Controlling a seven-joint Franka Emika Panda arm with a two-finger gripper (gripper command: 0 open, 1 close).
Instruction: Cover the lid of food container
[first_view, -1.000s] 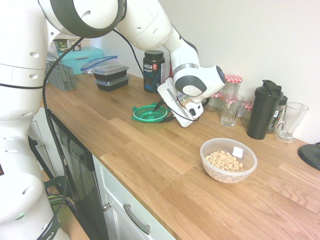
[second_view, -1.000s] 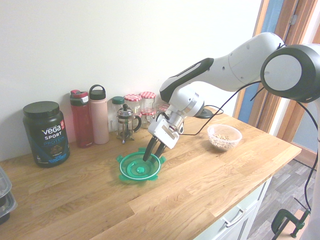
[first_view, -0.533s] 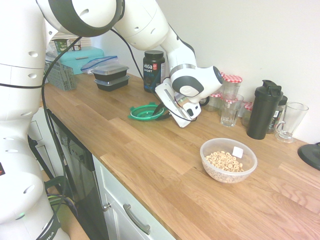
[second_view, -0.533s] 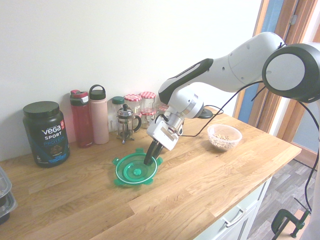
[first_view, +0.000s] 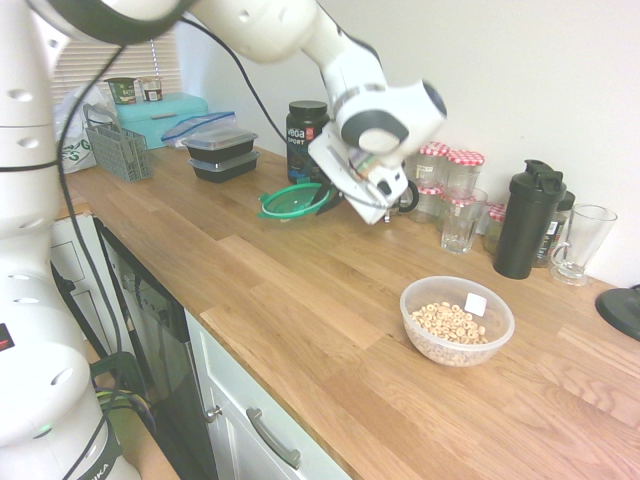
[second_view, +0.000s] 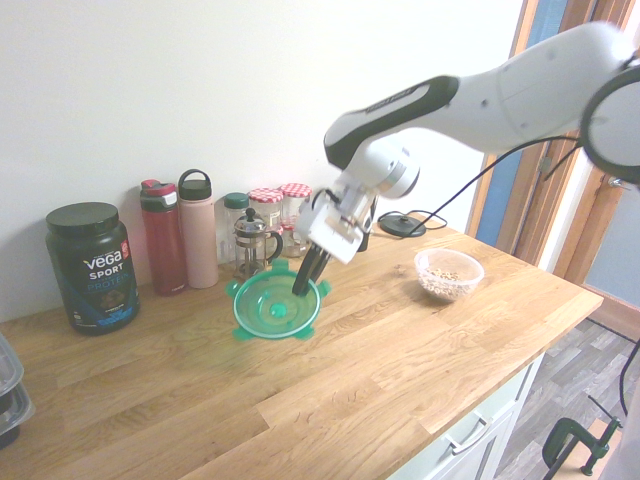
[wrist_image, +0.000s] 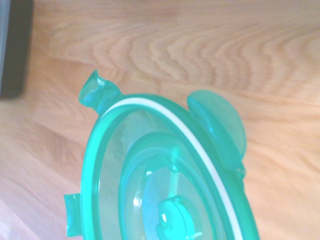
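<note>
Lifted clear of the wooden countertop since a second ago, the lid now hangs in the air, carried up by the gripper, whose fingers have closed on its rim; earlier it lay flat on the wood with the fingers standing open over it.

Going left to right in the second exterior view: a black protein tub stands at the far left against the wall, then a red bottle and a pink bottle just beside each other, then a small French press and red-checked jars behind it. The green lid comes next, tilted with its hollow side facing the camera, its snap tabs sticking out, held near the jars and above the counter. The dark fingers are pinched tight on the lid's upper right edge, the white arm reaching in from the right.

Well apart to the right, the food container sits uncovered on the wood with cereal rings inside.

From the wrist view the lid fills the lower half, its white seal ring showing, with wood grain behind it.
</note>
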